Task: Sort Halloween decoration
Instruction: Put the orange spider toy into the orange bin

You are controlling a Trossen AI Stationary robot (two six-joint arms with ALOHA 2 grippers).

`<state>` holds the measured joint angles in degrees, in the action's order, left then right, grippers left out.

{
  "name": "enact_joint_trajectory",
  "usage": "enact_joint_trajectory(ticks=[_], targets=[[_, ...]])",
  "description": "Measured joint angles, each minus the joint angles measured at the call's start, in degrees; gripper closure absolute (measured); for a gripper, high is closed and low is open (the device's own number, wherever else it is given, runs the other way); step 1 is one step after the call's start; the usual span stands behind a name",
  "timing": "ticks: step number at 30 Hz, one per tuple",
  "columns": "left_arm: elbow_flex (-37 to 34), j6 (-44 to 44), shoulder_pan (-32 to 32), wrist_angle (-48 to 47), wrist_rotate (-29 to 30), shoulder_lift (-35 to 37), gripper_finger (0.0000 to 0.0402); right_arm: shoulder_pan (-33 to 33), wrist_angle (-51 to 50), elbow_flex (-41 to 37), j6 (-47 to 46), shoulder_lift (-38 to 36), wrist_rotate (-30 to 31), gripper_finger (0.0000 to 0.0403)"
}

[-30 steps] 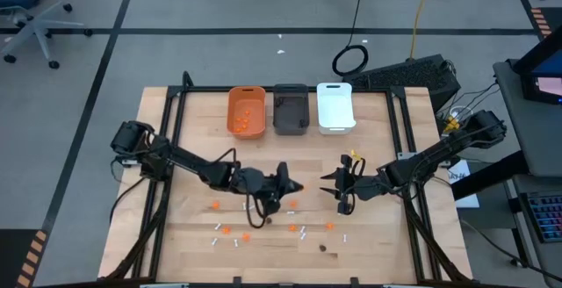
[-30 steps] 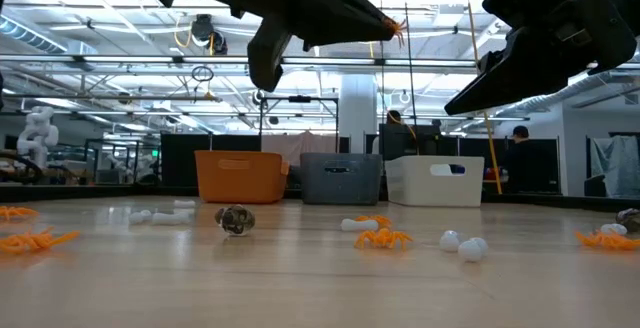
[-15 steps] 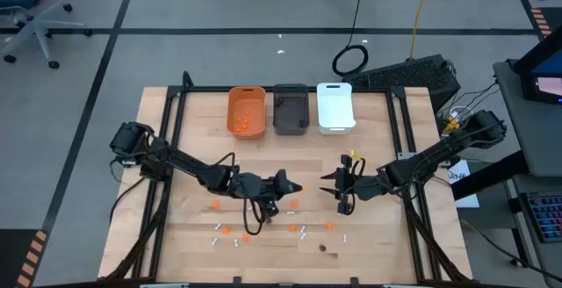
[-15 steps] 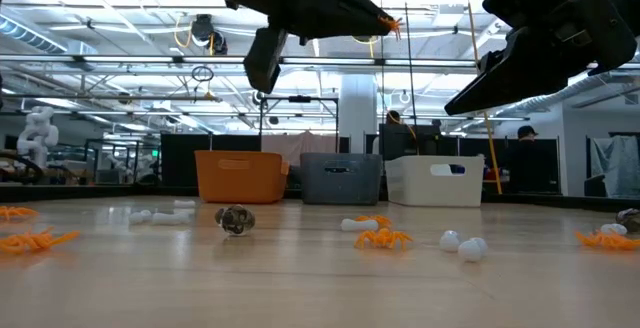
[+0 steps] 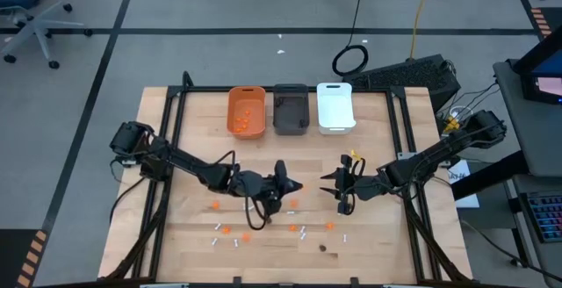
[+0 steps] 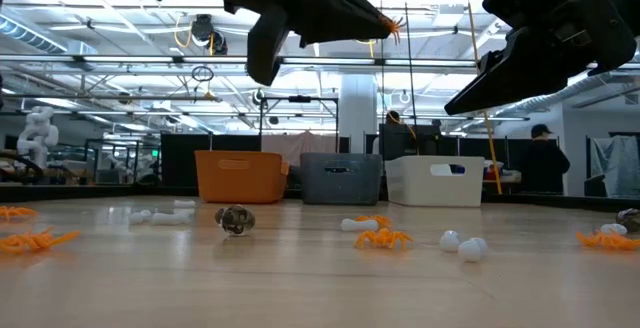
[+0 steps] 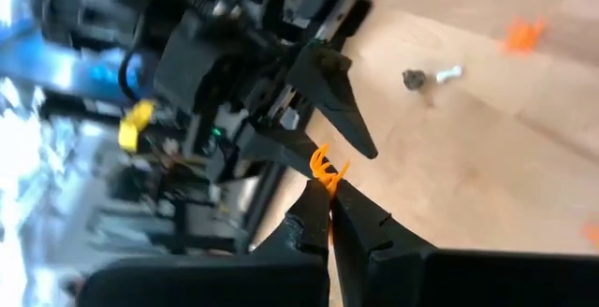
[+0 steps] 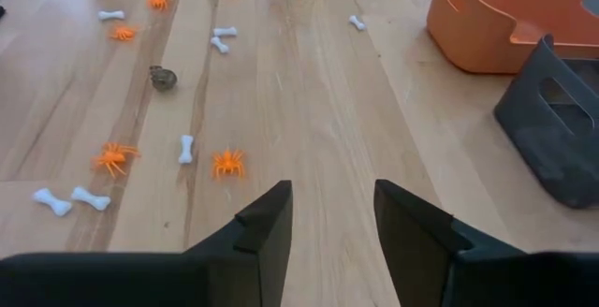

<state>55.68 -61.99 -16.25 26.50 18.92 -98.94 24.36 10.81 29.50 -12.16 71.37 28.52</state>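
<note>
Since the earlier frames the left arm has shifted only slightly — its wrist swings a touch over the middle of the table — while the right arm has not stirred.

Nearest, along the lower part of the high view, the loose Halloween decoration (image 5: 263, 229) lies scattered on the table (image 5: 386, 253): orange spiders, small white bones and a dark lump or two.

Just above that scatter, at centre frame, the left gripper (image 7: 329, 187) hangs off the wood with its fingers pinched together on an orange spider (image 7: 325, 165), the legs poking out past the tips.

To its right, at the same height in the frame, the right gripper (image 8: 332, 215) hovers with its fingers apart and nothing between them.

Farthest, along the top edge of the table, stand the orange bin (image 5: 247, 111), the dark grey bin (image 5: 291, 109) and the white bin (image 5: 335, 106).

The coming move likely turns on one bearing — the orange bin lies up and a little left of the held spider, and the left arm is the nearer of the two.
</note>
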Motion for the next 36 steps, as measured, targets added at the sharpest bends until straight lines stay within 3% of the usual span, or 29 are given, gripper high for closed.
enact_joint_trajectory(ticks=[11,24,31,36], targets=[[0.0,29.0,0.0,0.0,-0.2,0.0,0.0401,0.0,0.0,0.0,-0.1,0.0,0.2,0.0266],[0.0,72.0,0.0,-0.1,-0.2,0.1,0.0401,0.0,0.0,0.0,-0.6,0.0,0.2,0.0266],[0.0,82.3,0.0,-0.1,-0.3,0.1,0.0401,0.0,0.1,0.0,-0.6,0.0,0.2,0.0266],[0.0,82.6,0.0,-0.1,-0.9,0.1,0.0401,0.0,0.0,0.0,-0.7,0.0,0.2,0.0266]])
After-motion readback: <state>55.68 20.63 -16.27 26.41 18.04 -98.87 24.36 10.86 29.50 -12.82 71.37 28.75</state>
